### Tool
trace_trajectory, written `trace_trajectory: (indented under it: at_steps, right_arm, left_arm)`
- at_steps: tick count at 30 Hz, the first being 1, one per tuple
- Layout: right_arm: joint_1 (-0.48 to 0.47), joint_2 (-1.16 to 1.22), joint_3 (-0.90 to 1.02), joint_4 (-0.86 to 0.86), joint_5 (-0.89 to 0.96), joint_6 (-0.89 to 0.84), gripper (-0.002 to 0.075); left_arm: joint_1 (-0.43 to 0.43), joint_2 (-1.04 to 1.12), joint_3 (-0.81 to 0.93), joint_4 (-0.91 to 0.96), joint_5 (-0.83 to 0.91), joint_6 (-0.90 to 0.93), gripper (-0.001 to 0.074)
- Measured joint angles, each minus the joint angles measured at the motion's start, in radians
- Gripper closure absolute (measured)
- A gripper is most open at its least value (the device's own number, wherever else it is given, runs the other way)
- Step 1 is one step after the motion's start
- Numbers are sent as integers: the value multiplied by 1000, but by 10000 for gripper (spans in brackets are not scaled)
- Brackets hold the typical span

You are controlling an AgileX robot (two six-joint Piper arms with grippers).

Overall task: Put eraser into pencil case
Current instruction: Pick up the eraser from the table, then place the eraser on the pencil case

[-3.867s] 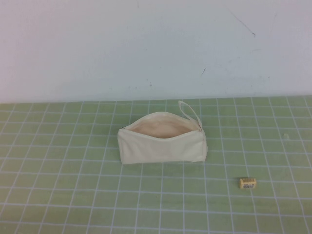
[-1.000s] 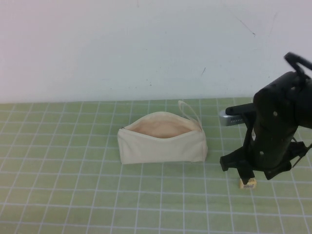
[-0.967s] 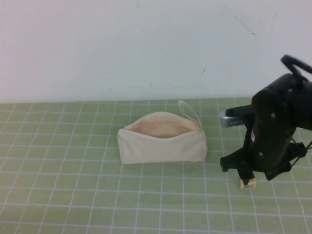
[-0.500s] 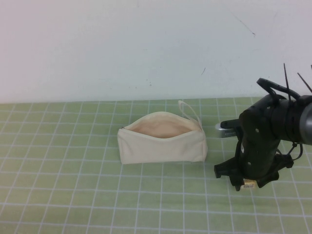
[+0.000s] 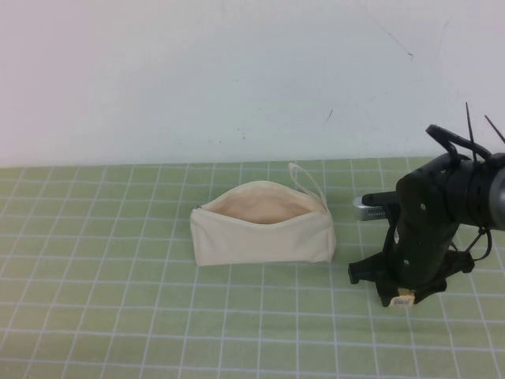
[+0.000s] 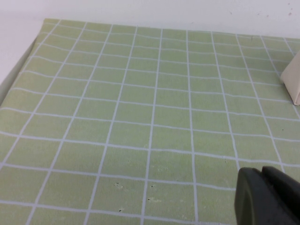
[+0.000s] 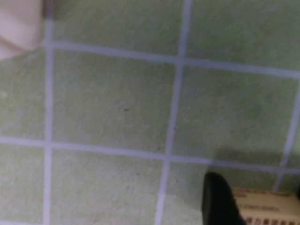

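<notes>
The cream pencil case [image 5: 260, 237] lies open on the green grid mat, its peach lining showing and its loop strap at the far right end. The small yellow-tan eraser [image 5: 403, 300] lies on the mat to its right. My right gripper [image 5: 402, 298] is down over the eraser, which sits between its fingers; in the right wrist view a dark finger [image 7: 218, 201] presses against the eraser [image 7: 267, 206]. A corner of the case shows there [image 7: 18, 23]. My left gripper [image 6: 268, 197] is out of the high view, shut and empty low over the mat, with a corner of the case [image 6: 293, 79] beyond it.
The green grid mat [image 5: 118, 300] covers the table up to a white wall [image 5: 237, 79] behind. The mat's left edge [image 6: 18, 70] shows in the left wrist view.
My right arm came in from the right, lowered onto the eraser, and its fingers closed around it. The pencil case has not moved.
</notes>
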Motion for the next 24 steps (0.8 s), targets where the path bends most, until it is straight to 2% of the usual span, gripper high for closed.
trace_trajectory:
  at_steps: [1, 7, 13, 19, 24]
  right_arm:
    - [0, 0, 0, 10, 0, -14, 416]
    - [0, -22, 0, 43, 0, -60, 415]
    - [0, -165, -63, 58, 9, -129, 415]
    - [40, -221, -206, 251, -74, -382, 415]
    - [72, -123, -339, 312, -110, -434, 415]
  left_arm:
    - [0, 0, 0, 0, 0, 0, 739]
    - [0, 0, 0, 0, 0, 0, 739]
    - [0, 0, 0, 0, 0, 0, 739]
    - [0, 0, 0, 0, 0, 0, 739]
    - [0, 0, 0, 0, 0, 0, 739]
